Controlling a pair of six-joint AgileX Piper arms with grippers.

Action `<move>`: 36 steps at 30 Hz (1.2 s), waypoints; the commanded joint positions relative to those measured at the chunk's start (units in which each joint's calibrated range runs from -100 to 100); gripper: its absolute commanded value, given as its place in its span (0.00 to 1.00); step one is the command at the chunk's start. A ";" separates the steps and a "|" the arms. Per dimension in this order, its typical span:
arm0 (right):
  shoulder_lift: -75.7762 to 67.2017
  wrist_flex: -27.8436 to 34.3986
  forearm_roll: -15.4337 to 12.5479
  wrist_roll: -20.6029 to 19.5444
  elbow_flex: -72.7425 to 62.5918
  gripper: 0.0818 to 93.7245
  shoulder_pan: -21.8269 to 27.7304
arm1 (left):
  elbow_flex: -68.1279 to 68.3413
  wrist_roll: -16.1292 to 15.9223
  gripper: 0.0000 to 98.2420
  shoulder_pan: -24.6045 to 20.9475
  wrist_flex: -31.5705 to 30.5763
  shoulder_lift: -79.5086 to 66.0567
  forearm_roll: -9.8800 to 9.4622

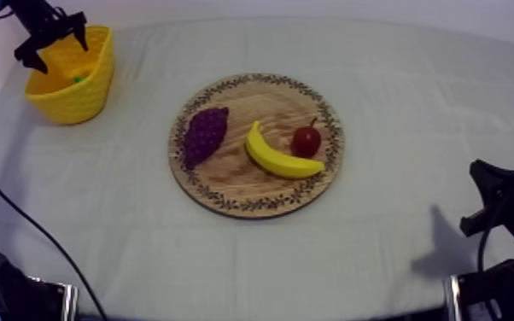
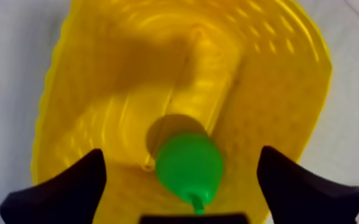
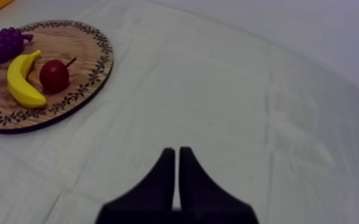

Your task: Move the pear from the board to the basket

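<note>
Pear lies loose inside the yellow basket. Left gripper hangs over it, fingers spread, holding nothing. Board carries grapes, banana and small red fruit. Right gripper is pressed together, idle. Placement looks done; only the pull-away is left.

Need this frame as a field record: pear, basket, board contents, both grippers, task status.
pear: inside the yellow basket, not gripped
left gripper: open, above the basket, directly over the pear
right gripper: shut on nothing, low over the cloth, apart from the wooden board
board contents: grapes, banana, small red fruit
task status: pear is off the board and in the basket
</note>
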 commanded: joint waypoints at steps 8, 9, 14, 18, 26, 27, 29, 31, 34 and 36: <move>-0.04 0.02 -0.01 0.00 -0.05 0.00 -0.01 | 7.96 -0.44 0.81 1.47 -0.08 -11.30 -0.03; -0.04 0.02 -0.01 0.00 -0.05 0.00 -0.01 | 8.89 -0.47 0.79 1.66 -0.08 -12.68 -0.04; -0.04 0.02 -0.01 0.00 -0.05 0.00 -0.01 | 14.23 -0.60 0.70 2.66 -0.58 -19.71 -0.07; -0.04 0.02 -0.01 0.00 -0.05 0.00 -0.01 | 20.59 -1.08 0.66 3.31 -1.93 -25.81 0.09; -0.04 0.02 -0.01 0.00 -0.05 0.00 -0.01 | 35.55 -2.28 0.53 3.83 -7.01 -38.74 0.60; -0.04 0.02 -0.01 0.00 -0.05 0.00 -0.01 | 37.24 -2.49 0.51 3.90 -7.73 -40.38 0.55; -0.04 0.02 -0.01 0.00 -0.05 0.00 -0.01 | 40.35 -2.93 0.46 3.98 -8.95 -43.59 0.38; -0.04 0.02 -0.01 0.00 -0.05 0.00 -0.01 | 42.95 -3.31 0.42 4.02 -9.76 -46.69 0.17; -0.04 0.02 -0.01 0.00 -0.05 0.00 -0.01 | 46.24 -3.88 0.35 4.07 -11.00 -51.27 -0.05; -0.04 0.02 -0.01 0.00 -0.05 0.00 -0.01 | 48.05 -4.34 0.29 4.12 -11.85 -54.06 -0.11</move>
